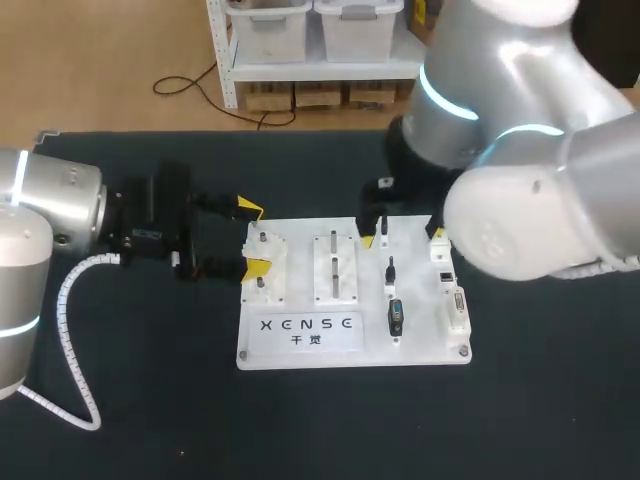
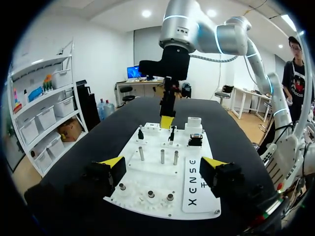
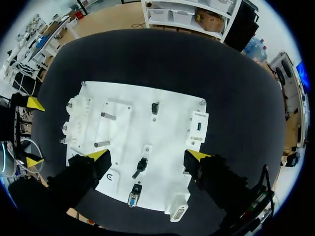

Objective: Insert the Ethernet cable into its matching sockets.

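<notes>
The white connector board (image 1: 300, 345) lies mid-table. On its right part stand a small black plug (image 1: 390, 268), a dark connector (image 1: 396, 318) and a white socket block (image 1: 442, 250); I cannot pick out an Ethernet cable among them. My left gripper (image 1: 252, 240) is open, its yellow tips straddling the board's left end (image 2: 162, 196). My right gripper (image 1: 402, 237) hangs open above the board's far right part. From its wrist I look straight down on the black plug (image 3: 141, 166) and the socket block (image 3: 198, 127), with nothing between the fingers (image 3: 98, 155).
Metal pegs (image 1: 333, 262) stand upright in the board's middle fixture, and a white peg block (image 1: 265, 262) sits beside my left gripper. A white multi-pin connector (image 1: 458, 305) lies at the board's right edge. Black table surface (image 1: 150, 400) surrounds the board.
</notes>
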Tool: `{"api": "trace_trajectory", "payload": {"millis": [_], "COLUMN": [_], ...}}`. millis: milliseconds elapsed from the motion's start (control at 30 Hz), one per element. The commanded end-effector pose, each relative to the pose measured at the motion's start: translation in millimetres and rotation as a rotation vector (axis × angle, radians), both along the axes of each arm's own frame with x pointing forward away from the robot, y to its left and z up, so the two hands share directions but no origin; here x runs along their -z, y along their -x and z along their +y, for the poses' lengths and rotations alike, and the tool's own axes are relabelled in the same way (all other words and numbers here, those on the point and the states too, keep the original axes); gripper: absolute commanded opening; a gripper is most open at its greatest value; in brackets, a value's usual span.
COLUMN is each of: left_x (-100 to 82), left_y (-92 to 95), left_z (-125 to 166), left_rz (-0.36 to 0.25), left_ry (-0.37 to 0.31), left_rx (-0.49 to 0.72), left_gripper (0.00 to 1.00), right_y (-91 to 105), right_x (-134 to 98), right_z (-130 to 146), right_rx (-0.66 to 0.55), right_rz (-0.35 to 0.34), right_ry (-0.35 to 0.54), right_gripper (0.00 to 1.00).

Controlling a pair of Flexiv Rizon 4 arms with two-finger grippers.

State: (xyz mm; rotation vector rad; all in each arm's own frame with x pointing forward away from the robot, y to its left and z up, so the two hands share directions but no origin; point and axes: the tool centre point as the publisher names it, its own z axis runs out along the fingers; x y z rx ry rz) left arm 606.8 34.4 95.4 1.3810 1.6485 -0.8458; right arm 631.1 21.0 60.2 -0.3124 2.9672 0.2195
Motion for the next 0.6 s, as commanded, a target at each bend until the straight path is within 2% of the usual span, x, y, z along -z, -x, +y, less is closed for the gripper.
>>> {"api": "trace_trajectory", "payload": {"millis": [33, 333, 533, 600], "left_x": [1.1, 1.1, 1.1, 1.1], "left_y": [0.7, 0.7, 0.7, 0.7], "left_z": [0.7, 0.7, 0.7, 0.7], "left_rz": [-0.004, -0.004, -0.004, -0.004], "left_ry": [0.004, 0.004, 0.004, 0.004], "left_rx": [-0.001, -0.001, -0.001, -0.001], "left_gripper": [1.00, 1.00, 1.00, 1.00], "right_y": [7.3, 18.4, 18.1, 17.3], "right_x": [8.5, 21.3, 26.2, 28.0], "right_z": [6.8, 2.8, 1.2, 0.6], "right_rx": [0.003, 0.041, 0.038, 0.034], "right_rz": [0.012, 0.062, 0.072, 0.075], "right_ry": [0.019, 0.043, 0.048, 0.048], "right_gripper": [1.00, 1.00, 1.00, 0.97]}}
